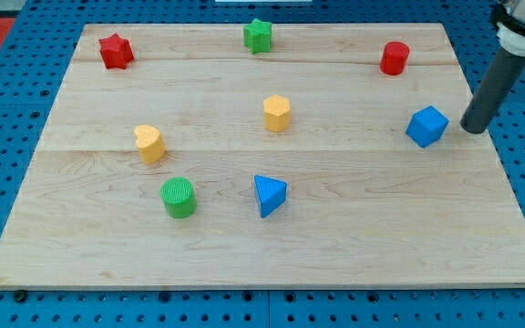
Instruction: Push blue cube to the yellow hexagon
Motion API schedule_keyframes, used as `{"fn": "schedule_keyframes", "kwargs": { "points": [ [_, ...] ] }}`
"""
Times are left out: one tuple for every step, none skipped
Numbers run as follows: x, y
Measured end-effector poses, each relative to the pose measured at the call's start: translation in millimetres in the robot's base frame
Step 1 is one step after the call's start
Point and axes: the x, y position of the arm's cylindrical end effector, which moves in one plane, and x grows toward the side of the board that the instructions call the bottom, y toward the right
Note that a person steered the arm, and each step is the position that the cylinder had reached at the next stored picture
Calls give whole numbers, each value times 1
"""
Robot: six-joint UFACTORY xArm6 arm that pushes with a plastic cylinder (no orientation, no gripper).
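Note:
The blue cube (427,126) sits at the view's right on the wooden board (354,237). The yellow hexagon (277,113) stands near the board's middle, well to the left of the cube. My tip (474,129) is just to the right of the blue cube, a small gap apart from it. The dark rod rises from it toward the view's top right corner.
A red star (115,51) is at top left, a green star (258,35) at top middle, a red cylinder (394,57) at top right. A yellow heart (149,143), a green cylinder (179,197) and a blue triangle (269,194) lie lower left of the hexagon.

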Motion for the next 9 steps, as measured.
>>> {"fn": "schedule_keyframes", "kwargs": {
  "points": [
    [29, -53],
    [18, -61],
    [-13, -18],
    [-29, 11],
    [-34, -15],
    [-34, -49],
    [-34, -48],
    [-46, -27],
    [-67, -7]
  ]
}}
